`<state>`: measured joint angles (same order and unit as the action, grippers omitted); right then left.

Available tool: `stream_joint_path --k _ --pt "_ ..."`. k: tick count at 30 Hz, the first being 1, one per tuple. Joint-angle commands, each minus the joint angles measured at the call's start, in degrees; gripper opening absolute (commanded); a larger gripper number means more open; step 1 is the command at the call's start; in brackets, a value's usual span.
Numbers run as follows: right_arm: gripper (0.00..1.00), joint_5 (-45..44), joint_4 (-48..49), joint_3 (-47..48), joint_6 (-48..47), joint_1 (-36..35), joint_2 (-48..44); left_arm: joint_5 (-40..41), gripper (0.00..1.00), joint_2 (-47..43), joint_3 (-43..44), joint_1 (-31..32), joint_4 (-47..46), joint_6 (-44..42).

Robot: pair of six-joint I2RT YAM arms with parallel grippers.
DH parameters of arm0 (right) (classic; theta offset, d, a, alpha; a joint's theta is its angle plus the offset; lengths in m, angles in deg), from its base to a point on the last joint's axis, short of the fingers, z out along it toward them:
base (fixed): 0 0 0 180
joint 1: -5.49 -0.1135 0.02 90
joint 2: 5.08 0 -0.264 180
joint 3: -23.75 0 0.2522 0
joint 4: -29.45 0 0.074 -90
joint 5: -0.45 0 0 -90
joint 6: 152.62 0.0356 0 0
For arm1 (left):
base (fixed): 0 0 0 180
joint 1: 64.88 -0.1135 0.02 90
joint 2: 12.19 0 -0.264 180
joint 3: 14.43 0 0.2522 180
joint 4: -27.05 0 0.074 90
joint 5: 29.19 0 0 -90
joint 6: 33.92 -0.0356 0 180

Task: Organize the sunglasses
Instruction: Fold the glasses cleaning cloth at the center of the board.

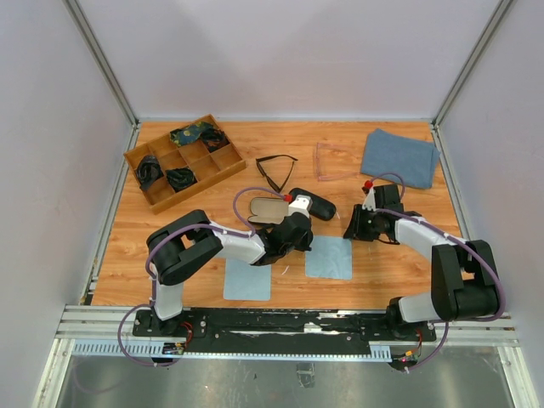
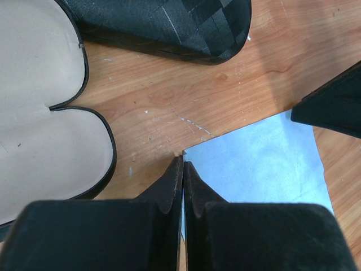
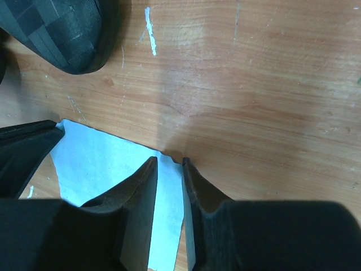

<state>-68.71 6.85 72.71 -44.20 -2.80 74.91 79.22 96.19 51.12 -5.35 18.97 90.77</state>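
Wooden table (image 1: 408,246) with a compartment tray (image 1: 201,184) at far left holding dark items, seen in the overhead view only. That view alone also shows both pairs. The black sunglasses (image 1: 276,168) lie on bare wood behind the open case (image 1: 266,209). The pale pinkish pair (image 1: 334,161) is just right of them, near a folded grey-blue cloth (image 1: 399,157). Wrist views show the grips. The left gripper (image 2: 182,161) is pinched tight on a far corner of the light blue cloth (image 1: 329,257). The right gripper (image 3: 169,164) has its jaws narrowly apart, straddling the other far corner.
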Motion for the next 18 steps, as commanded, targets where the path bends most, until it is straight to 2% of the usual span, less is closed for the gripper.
stream_joint_path --k 1,9,18 --pt "0.25 -0.54 -1.95 -0.21 -0.57 -1.55 1.06 0.04 0.02 1.31 1.30 0.01 0.88 -0.84" --pt "0.24 -1.24 -2.06 -0.94 -0.22 -2.08 0.46 -0.04 0.02 1.52 1.69 -0.01 1.05 -1.03" --pt "0.09 -2.55 -1.90 0.26 -0.01 -2.07 0.74 -0.35 0.01 1.79 1.98 0.04 1.40 -1.64"
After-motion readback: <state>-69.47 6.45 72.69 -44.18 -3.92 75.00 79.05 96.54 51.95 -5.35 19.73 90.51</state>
